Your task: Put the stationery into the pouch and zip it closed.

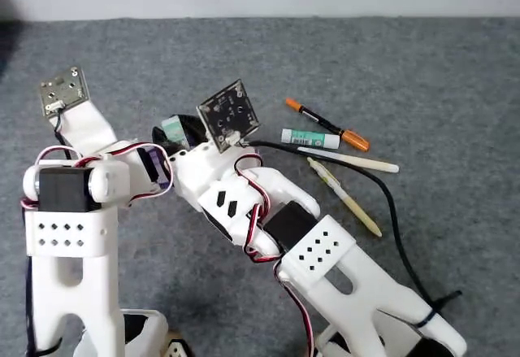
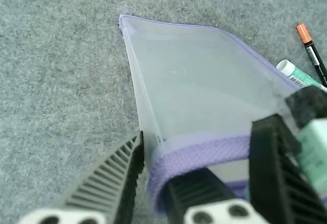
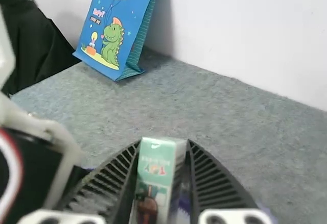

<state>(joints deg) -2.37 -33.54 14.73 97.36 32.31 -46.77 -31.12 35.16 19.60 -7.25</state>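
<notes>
My left arm (image 1: pixel 69 235) rises from the near edge and folds over at the wrist, so my left gripper (image 2: pixel 153 163) points down at the table. Its fingers are pinched on the rim of the pouch (image 2: pixel 194 91). My right arm (image 1: pixel 325 255) reaches in at a slant toward the left one. My right gripper (image 3: pixel 163 150) sits just beside the left gripper, its fingers clamped on a small box (image 3: pixel 156 165).
</notes>
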